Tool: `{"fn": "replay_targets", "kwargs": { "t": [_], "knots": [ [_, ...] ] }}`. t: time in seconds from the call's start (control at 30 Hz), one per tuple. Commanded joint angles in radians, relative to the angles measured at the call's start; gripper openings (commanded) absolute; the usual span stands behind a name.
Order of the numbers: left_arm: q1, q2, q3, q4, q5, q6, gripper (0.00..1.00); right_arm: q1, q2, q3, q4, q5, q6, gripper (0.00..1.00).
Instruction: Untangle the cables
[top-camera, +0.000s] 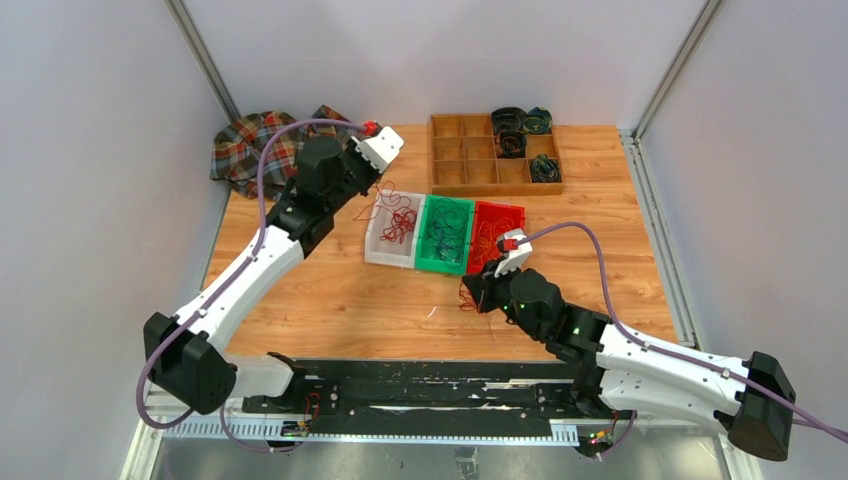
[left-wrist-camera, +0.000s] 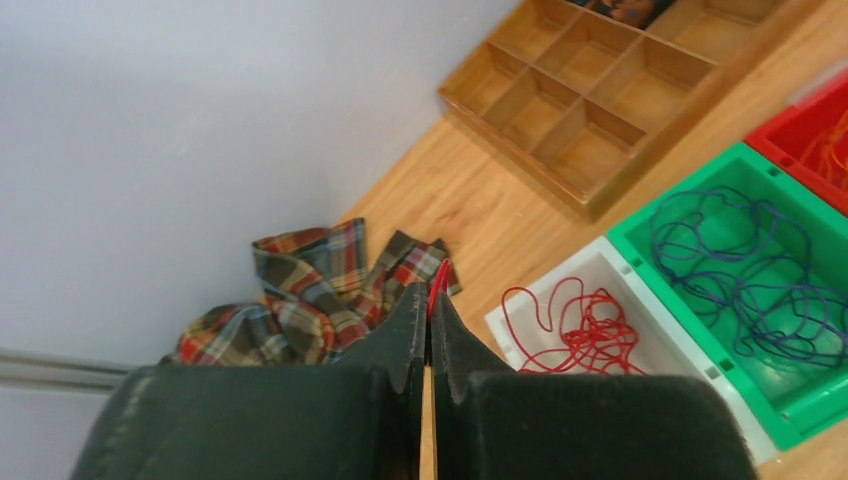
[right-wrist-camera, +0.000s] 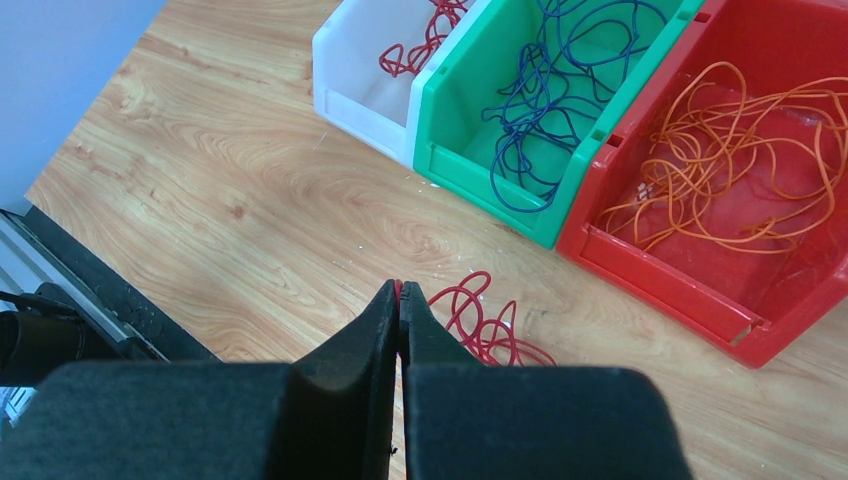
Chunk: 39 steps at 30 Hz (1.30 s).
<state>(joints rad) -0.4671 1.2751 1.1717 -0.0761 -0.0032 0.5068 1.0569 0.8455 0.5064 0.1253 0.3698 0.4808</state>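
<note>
My left gripper is shut on a red cable, held above the white bin, where a tangle of red cable lies; in the top view the cable hangs from the gripper into the bin. My right gripper is shut on another red cable whose loops lie on the wood in front of the red bin. The green bin holds blue cables. The red bin holds orange cables.
A wooden compartment tray with coiled dark cables stands at the back. A plaid cloth lies at the back left corner. Grey walls close in both sides. A black rail runs along the near edge.
</note>
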Motion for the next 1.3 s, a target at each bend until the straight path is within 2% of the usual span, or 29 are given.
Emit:
{"fn": "replay_targets", "kwargs": {
  "t": [0.0, 0.37, 0.7, 0.8, 1.0, 1.13, 1.27],
  "knots": [
    [-0.005, 0.082, 0.05, -0.042, 0.092, -0.067, 0.01, -0.014, -0.008, -0.021, 0.008, 0.024, 0.026, 0.01],
    [-0.075, 0.329, 0.211, -0.065, 0.09, -0.214, 0.0, -0.036, -0.02, -0.075, 0.054, 0.031, 0.055, 0.01],
    [-0.084, 0.524, 0.335, -0.069, -0.059, -0.246, 0.0, -0.064, 0.003, -0.081, 0.08, -0.003, 0.073, 0.01],
    [-0.069, 0.529, 0.302, -0.027, -0.111, -0.179, 0.0, -0.073, 0.006, -0.081, 0.078, -0.018, 0.079, 0.01],
    [-0.015, 0.485, 0.123, 0.069, -0.184, -0.034, 0.0, -0.09, 0.017, -0.082, 0.074, -0.038, 0.091, 0.01],
    [-0.007, 0.49, 0.074, 0.054, -0.098, -0.047, 0.0, -0.093, 0.032, -0.074, 0.076, -0.046, 0.104, 0.01],
    [-0.009, 0.549, 0.149, -0.112, 0.075, -0.08, 0.0, -0.093, 0.041, -0.053, 0.055, -0.052, 0.111, 0.01]
  ]
}}
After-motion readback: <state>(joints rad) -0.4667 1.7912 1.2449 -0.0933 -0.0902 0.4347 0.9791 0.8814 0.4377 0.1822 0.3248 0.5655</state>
